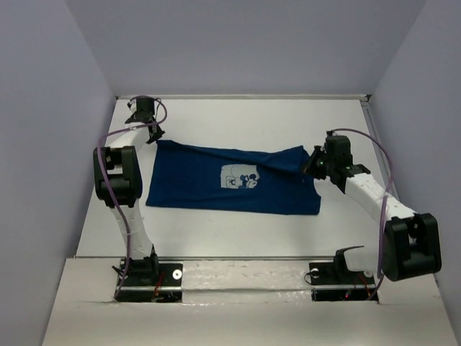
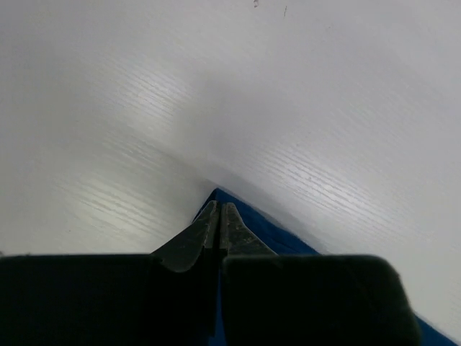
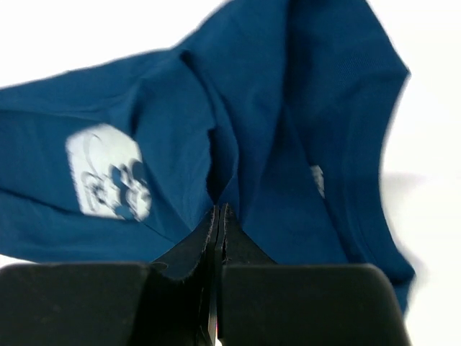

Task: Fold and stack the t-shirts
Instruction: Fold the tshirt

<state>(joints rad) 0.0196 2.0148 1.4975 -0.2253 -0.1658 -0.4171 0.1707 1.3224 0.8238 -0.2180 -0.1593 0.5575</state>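
Note:
A dark navy t-shirt (image 1: 216,184) with a pale square cartoon print (image 1: 238,178) lies spread across the middle of the white table (image 1: 238,119). My left gripper (image 1: 155,138) is at the shirt's far left corner. In the left wrist view its fingers (image 2: 218,205) are shut, with blue cloth (image 2: 266,227) showing between and beyond them. My right gripper (image 1: 312,164) is at the shirt's far right corner, which is raised a little. In the right wrist view its fingers (image 3: 218,209) are shut on a pinched fold of the shirt (image 3: 288,108); the print (image 3: 108,173) is to the left.
Grey walls (image 1: 43,144) close in the table on the left, back and right. A pale strip (image 1: 238,277) runs along the near edge, where both arm bases are bolted.

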